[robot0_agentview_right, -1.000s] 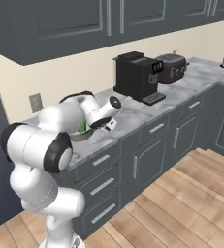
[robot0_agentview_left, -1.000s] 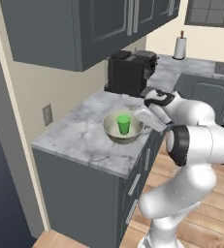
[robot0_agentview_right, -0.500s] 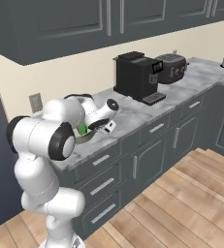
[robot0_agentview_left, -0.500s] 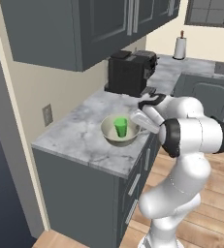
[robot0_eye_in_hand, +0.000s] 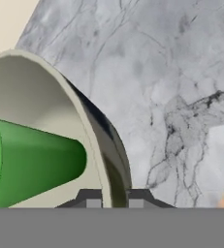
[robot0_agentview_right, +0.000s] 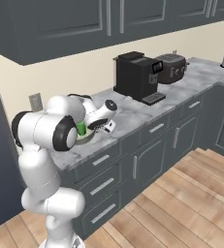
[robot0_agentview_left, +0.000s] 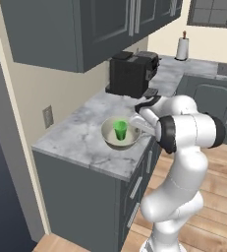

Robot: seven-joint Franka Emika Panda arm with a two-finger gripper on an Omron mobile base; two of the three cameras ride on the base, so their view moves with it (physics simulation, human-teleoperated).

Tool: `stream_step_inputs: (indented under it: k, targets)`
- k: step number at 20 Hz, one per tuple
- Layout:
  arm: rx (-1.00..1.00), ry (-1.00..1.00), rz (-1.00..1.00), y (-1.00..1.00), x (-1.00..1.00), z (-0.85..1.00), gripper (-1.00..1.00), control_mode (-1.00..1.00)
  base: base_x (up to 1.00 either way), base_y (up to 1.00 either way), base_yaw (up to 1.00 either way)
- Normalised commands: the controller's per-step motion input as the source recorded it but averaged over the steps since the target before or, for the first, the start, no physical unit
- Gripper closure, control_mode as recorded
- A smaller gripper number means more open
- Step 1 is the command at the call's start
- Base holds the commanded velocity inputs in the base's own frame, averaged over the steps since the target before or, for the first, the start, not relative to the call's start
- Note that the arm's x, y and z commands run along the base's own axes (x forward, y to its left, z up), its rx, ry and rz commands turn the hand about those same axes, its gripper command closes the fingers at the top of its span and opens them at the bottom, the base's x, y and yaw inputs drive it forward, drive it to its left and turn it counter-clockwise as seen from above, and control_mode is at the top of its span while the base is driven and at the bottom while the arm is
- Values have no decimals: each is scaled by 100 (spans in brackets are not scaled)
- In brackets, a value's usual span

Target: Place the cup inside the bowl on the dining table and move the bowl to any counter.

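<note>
Grey marbled stone tops the counter (robot0_agentview_left: 85, 130) along the beige wall, over dark grey cabinet fronts, with a boxy black coffee machine (robot0_agentview_left: 132, 74) standing farther along it under the dark upper cabinets. On that top sits the wide round metallic grey bowl (robot0_agentview_left: 110, 141) with its pale cream inside, and the small bright green tumbler-shaped cup (robot0_agentview_left: 120, 129) stands upright in its middle. The white arm's two-finger gripper (robot0_eye_in_hand: 114, 202) is at the bowl's near edge, and in the hand view the two dark fingertips sit either side of the thin rim, so the jaws are clamped on the bowl wall. By the look of it both parts of the task are nearly met, and what remains is letting go cleanly. The risk lies there: if the fingers part while the bowl is tilted or not fully seated, it could rock and tip the light cup over inside it. A pull-back before the rim is clear could drag the bowl toward the counter's front edge, which is near on the robot's side. A sideways nudge from the wrist could do the same.
</note>
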Motion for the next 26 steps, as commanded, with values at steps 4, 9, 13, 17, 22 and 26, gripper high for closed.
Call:
stream_step_inputs:
  k: [4, 9, 13, 17, 22, 26]
  targets:
    - [-4, 0, 0, 2, 16, -20, 100, -100, 0, 0, 0]
    - [0, 0, 0, 0, 0, -2, 100, -100, 0, 0, 0]
    - [0, 0, 0, 0, 0, 0, -100, -100, 0, 0, 0]
    - [0, 0, 0, 0, 0, 0, -100, -100, 0, 0, 0]
    - [0, -4, 0, 0, 0, 6, -100, -100, 0, 0, 0]
    - [0, -13, 0, -9, -1, 21, -100, -100, 0, 0, 0]
